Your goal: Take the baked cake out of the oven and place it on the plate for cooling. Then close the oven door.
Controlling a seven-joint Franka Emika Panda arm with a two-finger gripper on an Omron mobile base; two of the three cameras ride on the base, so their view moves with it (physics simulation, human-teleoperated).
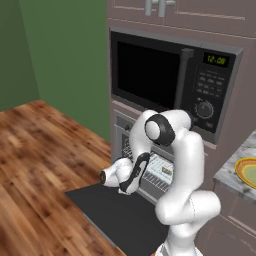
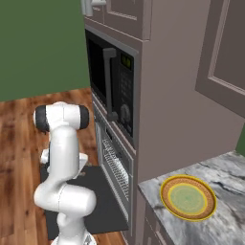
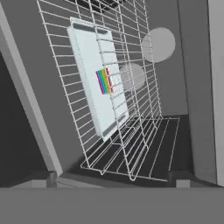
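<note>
We found the oven (image 1: pixel 131 131) standing open under the black microwave (image 1: pixel 170 80), its oven door (image 1: pixel 117 215) dropped flat over the wood floor. Our gripper (image 3: pixel 113 178) hung before the cavity, jaws spread wide and holding nothing. Inside, the white cake (image 3: pixel 97 78), with its rainbow stripe, sat on the wire rack (image 3: pixel 144 144). The plate (image 2: pixel 187 197) lay bare on the marble counter (image 2: pixel 225 215).
</note>
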